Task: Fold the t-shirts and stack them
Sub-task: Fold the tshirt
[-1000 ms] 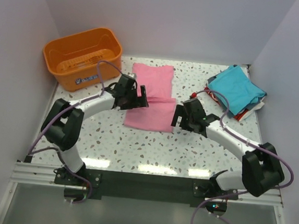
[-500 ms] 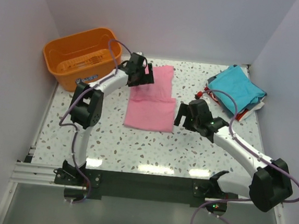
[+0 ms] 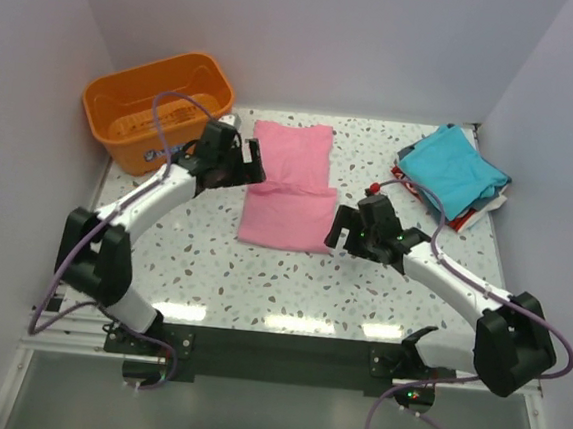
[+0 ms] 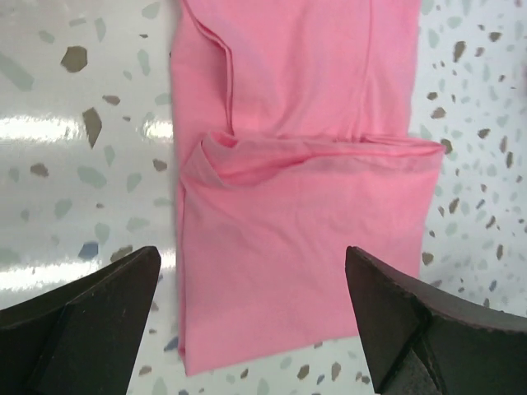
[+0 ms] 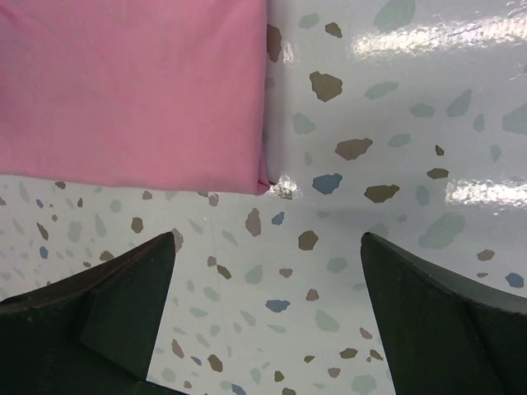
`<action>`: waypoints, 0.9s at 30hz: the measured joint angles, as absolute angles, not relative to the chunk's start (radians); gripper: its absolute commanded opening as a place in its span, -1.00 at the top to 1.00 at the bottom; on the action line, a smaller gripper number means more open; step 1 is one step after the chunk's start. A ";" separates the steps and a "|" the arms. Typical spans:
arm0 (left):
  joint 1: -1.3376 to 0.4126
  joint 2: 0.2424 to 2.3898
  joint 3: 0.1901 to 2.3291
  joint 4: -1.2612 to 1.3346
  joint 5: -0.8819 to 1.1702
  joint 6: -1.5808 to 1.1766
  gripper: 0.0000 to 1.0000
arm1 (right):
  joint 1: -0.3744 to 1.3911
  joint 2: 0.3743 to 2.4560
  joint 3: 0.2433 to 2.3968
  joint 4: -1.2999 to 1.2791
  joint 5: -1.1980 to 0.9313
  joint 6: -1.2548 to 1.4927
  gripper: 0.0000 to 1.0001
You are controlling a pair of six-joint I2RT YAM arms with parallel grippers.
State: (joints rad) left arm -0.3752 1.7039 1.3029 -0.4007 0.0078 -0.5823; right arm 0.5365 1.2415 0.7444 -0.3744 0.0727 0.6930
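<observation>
A pink t-shirt [image 3: 289,190] lies flat mid-table, its near half folded up into a double layer [image 4: 305,239] with a crease across the middle. My left gripper [image 3: 254,163] hovers open at the shirt's left edge; in its wrist view the open gripper [image 4: 251,257] frames the folded part. Just off the shirt's near right corner [image 5: 247,177], my right gripper [image 3: 336,231] is open over bare table [image 5: 268,243]. At the far right sits a stack of folded t-shirts [image 3: 456,169], teal on top, red and white edges [image 3: 467,218] beneath.
An orange plastic basket [image 3: 156,103] stands at the back left, close behind my left arm. White walls close off the left, back and right sides. The speckled tabletop [image 3: 221,269] lies in front of the shirt.
My left gripper swung from the shirt's left edge up to its far left corner, then back out left. My right gripper shifted slightly nearer. The pink shirt did not move.
</observation>
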 measured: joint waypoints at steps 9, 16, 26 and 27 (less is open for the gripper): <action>-0.381 1.335 0.868 -0.357 -0.026 -0.667 -1.00 | 0.551 1.371 0.744 -0.316 0.023 0.780 -0.96; -0.381 1.417 0.743 -0.321 0.049 -0.707 -0.76 | 0.564 1.474 0.748 -0.294 0.009 0.828 -0.91; -0.381 1.496 0.685 -0.138 0.163 -0.742 0.16 | 0.576 1.514 0.776 -0.251 0.008 0.864 -0.77; -0.381 1.496 0.672 -0.117 0.173 -0.743 0.29 | 0.576 1.514 0.776 -0.248 0.008 0.869 -0.73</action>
State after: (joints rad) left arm -0.3809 1.4963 0.6716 -0.1165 0.1730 -0.7429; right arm 0.5762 1.5143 0.7757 -0.2481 0.0078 0.8692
